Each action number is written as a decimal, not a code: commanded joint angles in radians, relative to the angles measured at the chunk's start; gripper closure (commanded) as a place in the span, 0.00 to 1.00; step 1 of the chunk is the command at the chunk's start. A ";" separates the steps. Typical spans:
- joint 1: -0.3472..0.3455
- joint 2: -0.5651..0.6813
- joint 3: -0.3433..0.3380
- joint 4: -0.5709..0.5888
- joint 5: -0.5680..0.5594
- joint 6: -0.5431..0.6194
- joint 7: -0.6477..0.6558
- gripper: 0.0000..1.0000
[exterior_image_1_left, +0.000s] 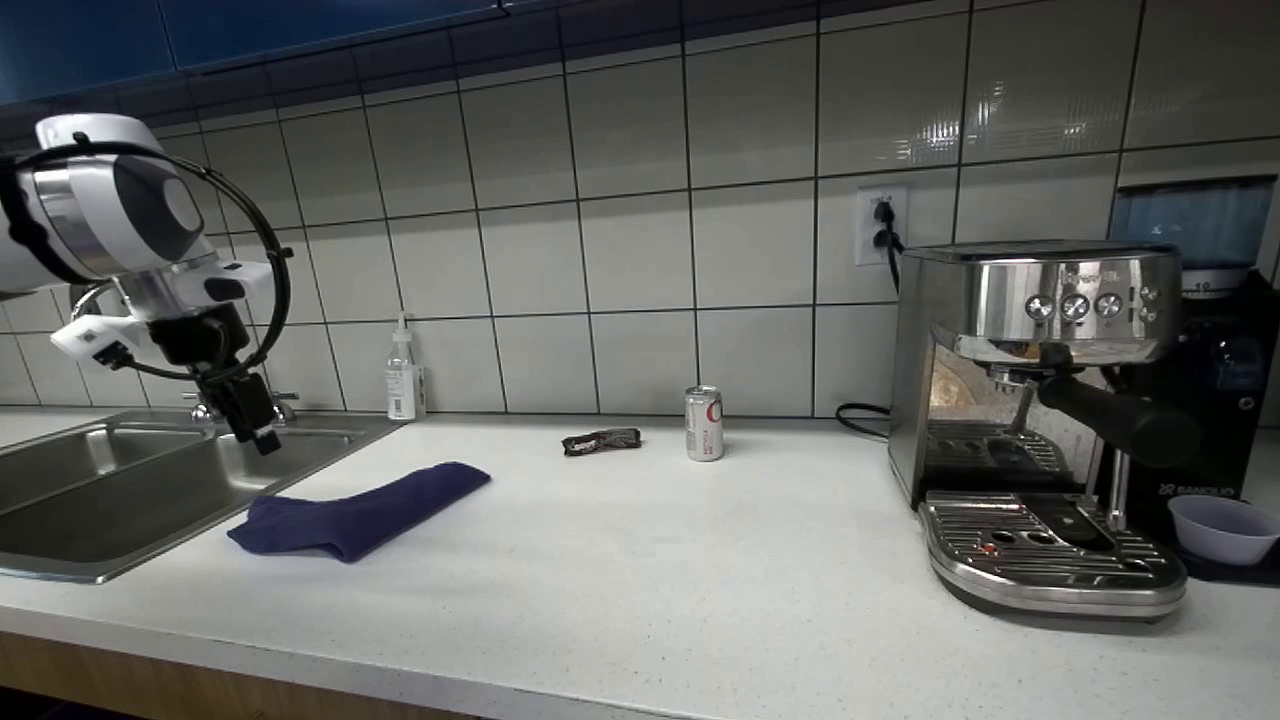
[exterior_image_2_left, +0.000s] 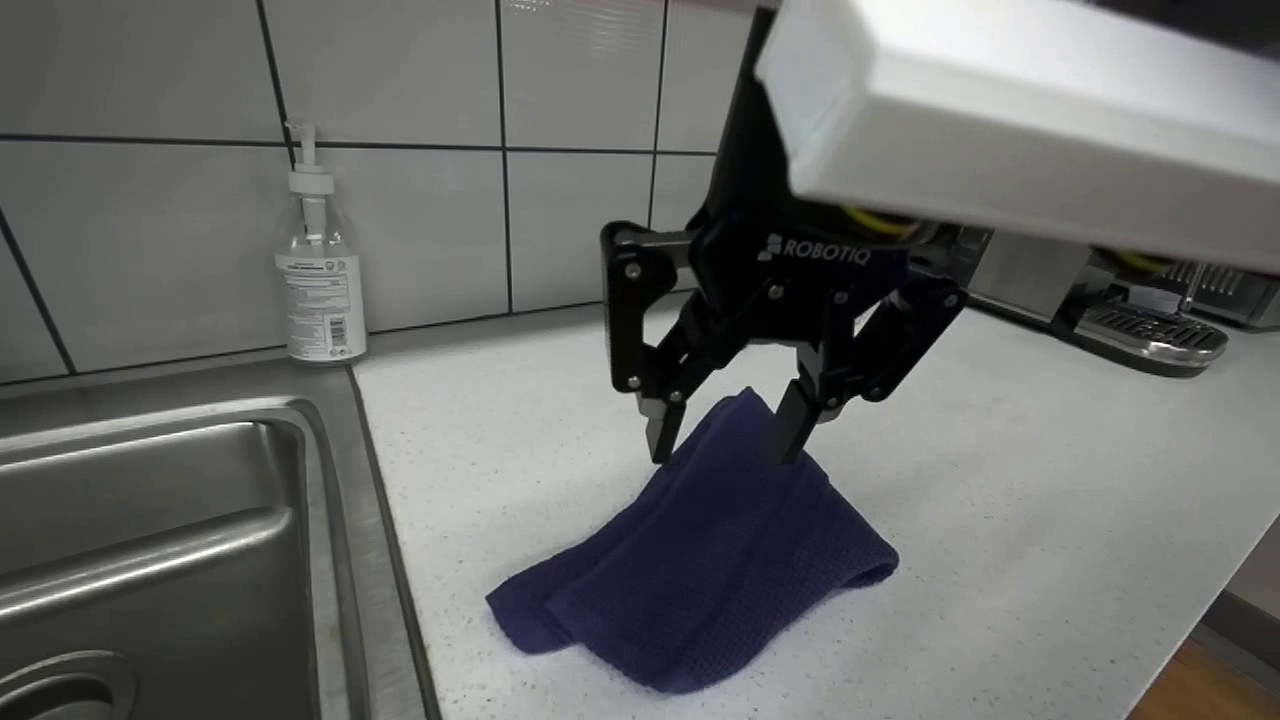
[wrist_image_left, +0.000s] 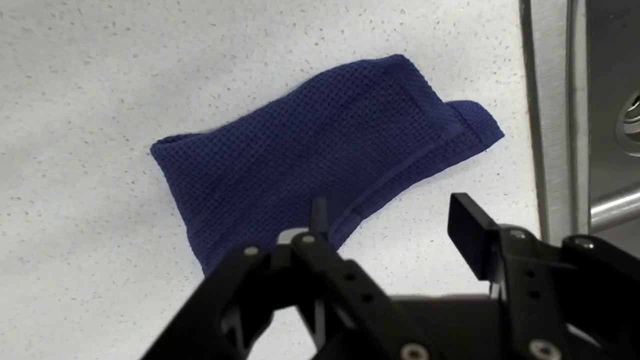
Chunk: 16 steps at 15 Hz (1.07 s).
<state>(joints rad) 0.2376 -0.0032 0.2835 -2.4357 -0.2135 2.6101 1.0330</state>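
Observation:
My gripper (exterior_image_1_left: 262, 440) is open and empty, above the counter close to the sink. In an exterior view its two fingers (exterior_image_2_left: 725, 445) stand apart in front of the far part of a dark blue cloth (exterior_image_2_left: 710, 570). The cloth lies loosely folded on the white counter in both exterior views (exterior_image_1_left: 360, 515). In the wrist view the cloth (wrist_image_left: 300, 150) spreads over the middle. There the left finger overlaps the cloth's lower edge and the right finger is over bare counter, with the gripper (wrist_image_left: 392, 225) apart from the cloth. The lower end of the cloth is hidden behind the left finger.
A steel sink (exterior_image_2_left: 375, 580) borders the counter beside the cloth. A pump bottle (exterior_image_2_left: 322, 270) stands by the tiled wall. A silver can (exterior_image_1_left: 704, 424) and a dark wrapper (exterior_image_1_left: 601, 441) are farther along. An espresso machine (exterior_image_1_left: 1060, 275), grinder (exterior_image_1_left: 1230, 400) and pale bowl (exterior_image_1_left: 1225, 535) stand beyond.

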 joint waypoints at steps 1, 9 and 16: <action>0.000 0.024 -0.020 0.037 -0.020 -0.030 0.017 0.03; -0.017 0.004 -0.075 0.018 0.008 -0.058 -0.031 0.00; -0.055 -0.023 -0.130 -0.009 0.035 -0.083 -0.122 0.00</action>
<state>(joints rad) 0.2060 0.0135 0.1649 -2.4267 -0.2062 2.5673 0.9816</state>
